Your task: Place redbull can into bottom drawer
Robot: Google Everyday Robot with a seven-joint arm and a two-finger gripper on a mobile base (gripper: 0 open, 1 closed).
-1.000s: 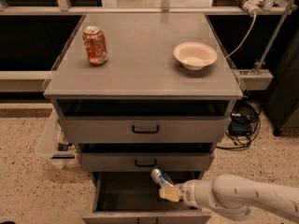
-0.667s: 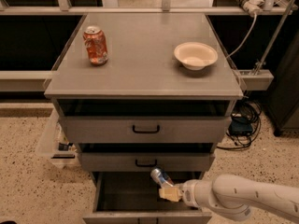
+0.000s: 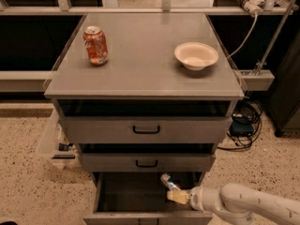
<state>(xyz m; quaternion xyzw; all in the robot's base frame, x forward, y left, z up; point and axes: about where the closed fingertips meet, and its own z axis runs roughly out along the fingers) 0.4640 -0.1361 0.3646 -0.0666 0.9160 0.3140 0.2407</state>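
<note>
Against the earlier frame: almost no change, with gripper [image 3: 177, 195] and redbull can [image 3: 168, 181] shifted only slightly rightward within the open bottom drawer [image 3: 140, 216]. Jaws clamped on the can's lower end. Slim silver-blue body projecting up-left from the beige fingers [image 3: 174, 197], tilted, over the dark interior. Arm [image 3: 253, 205]: smooth white shell. Cabinet [image 3: 145, 78]: matte grey metal. On top: upright orange-red soda can [image 3: 96, 45] and shallow off-white bowl [image 3: 196, 55], well apart.
</note>
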